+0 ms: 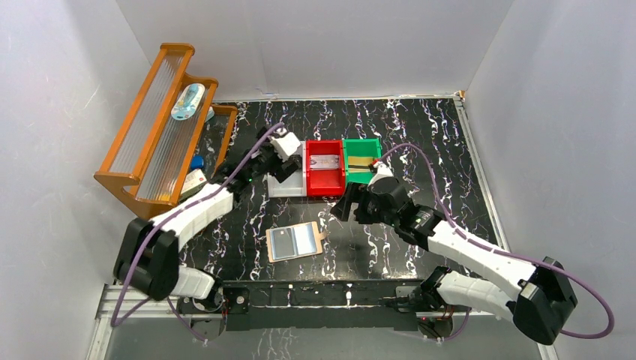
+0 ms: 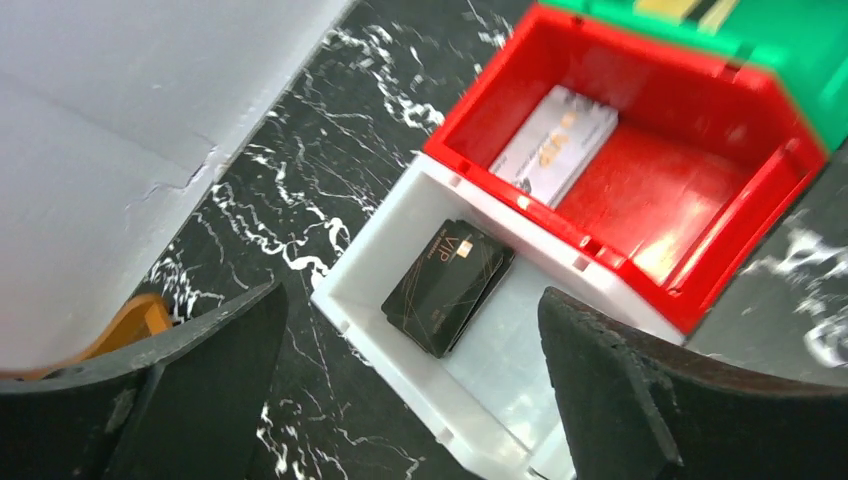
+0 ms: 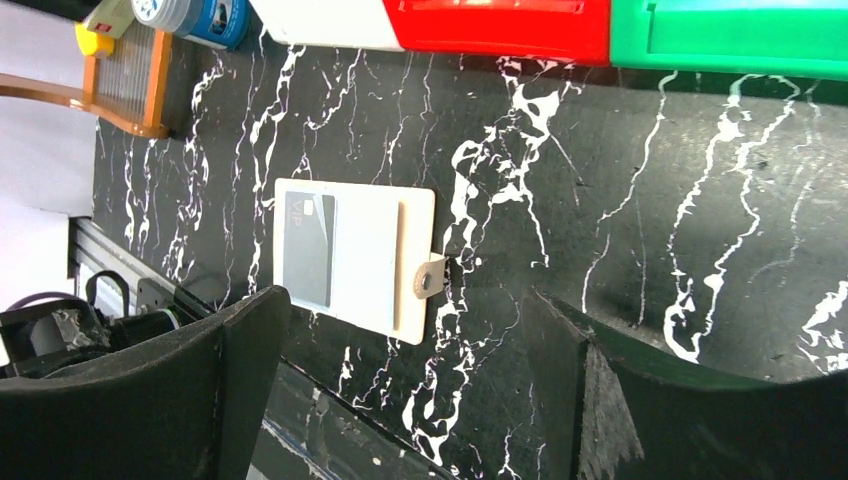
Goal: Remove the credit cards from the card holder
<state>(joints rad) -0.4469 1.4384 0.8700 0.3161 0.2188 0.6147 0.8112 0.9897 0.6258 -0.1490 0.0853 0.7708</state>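
The card holder lies open and flat on the black marble table, pale pockets facing up, strap tab on its right. A grey credit card sits in the left pocket of the card holder. My left gripper hangs open over the white bin; its jaws hold nothing. A black VIP card lies in that bin. A silver card lies in the red bin. My right gripper hovers open and empty, right of the holder.
A green bin with a gold card stands right of the red bin. A wooden rack with small items fills the back left. White walls close in the table on three sides.
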